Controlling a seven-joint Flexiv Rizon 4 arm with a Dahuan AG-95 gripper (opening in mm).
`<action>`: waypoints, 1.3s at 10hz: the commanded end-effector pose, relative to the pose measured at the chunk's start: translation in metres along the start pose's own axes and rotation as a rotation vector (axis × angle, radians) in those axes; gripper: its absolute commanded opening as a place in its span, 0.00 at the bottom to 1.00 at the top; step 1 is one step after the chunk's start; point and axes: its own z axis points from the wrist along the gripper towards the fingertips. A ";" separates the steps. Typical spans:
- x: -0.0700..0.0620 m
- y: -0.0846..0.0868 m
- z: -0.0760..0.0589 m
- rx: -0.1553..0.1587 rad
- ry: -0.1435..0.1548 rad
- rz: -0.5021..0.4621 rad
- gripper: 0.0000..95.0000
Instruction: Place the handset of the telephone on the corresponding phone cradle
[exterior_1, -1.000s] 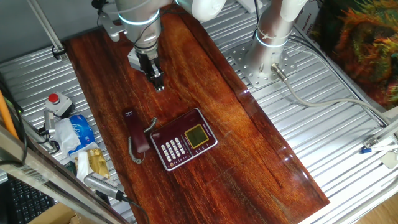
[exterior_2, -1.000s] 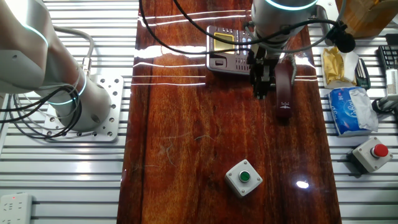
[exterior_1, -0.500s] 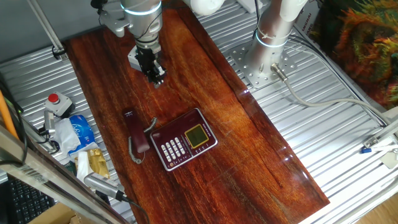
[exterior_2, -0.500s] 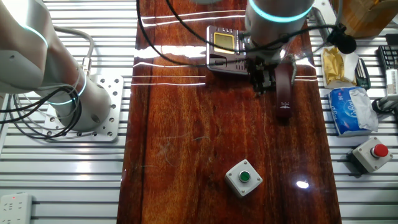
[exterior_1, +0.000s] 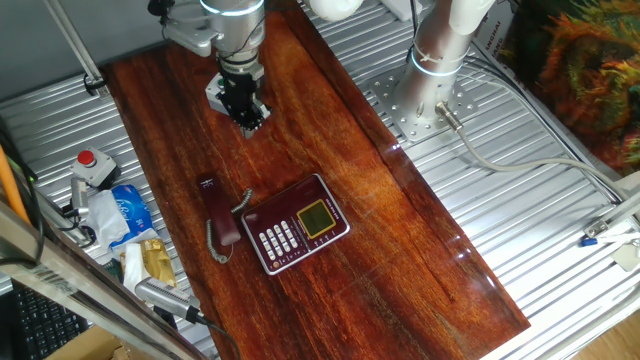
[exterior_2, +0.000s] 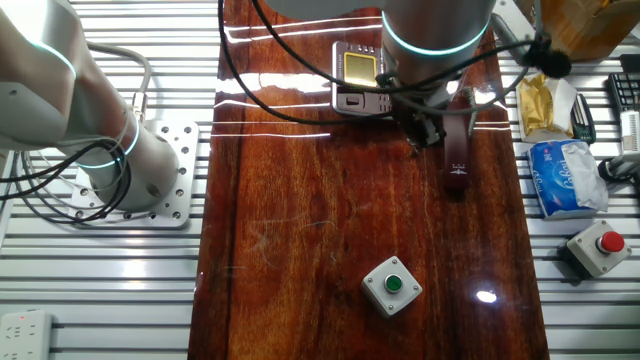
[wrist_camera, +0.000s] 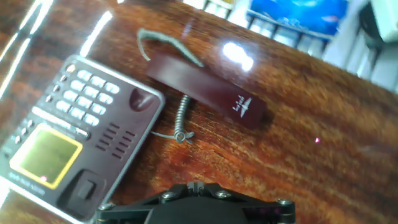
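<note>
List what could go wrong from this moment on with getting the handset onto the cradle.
1. The curly cord lies between the handset and the telephone; it might snag or tug the base during a lift.
2. The handset lies flat on the table, leaving the fingers little clearance, so a grasp might slip.
3. The gripper is apart from the handset, so the approach could misalign.

A green-button box (exterior_2: 391, 285) sits near a red-button box (exterior_2: 600, 246).

Maroon handset (wrist_camera: 205, 89), grey cord (wrist_camera: 181, 118); telephone (wrist_camera: 74, 134) display yellow-green.
</note>
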 end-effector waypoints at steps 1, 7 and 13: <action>0.000 0.000 0.000 0.062 0.046 0.065 0.00; 0.000 0.000 0.000 0.145 0.099 0.141 0.00; 0.000 0.000 -0.001 0.149 0.111 0.148 0.00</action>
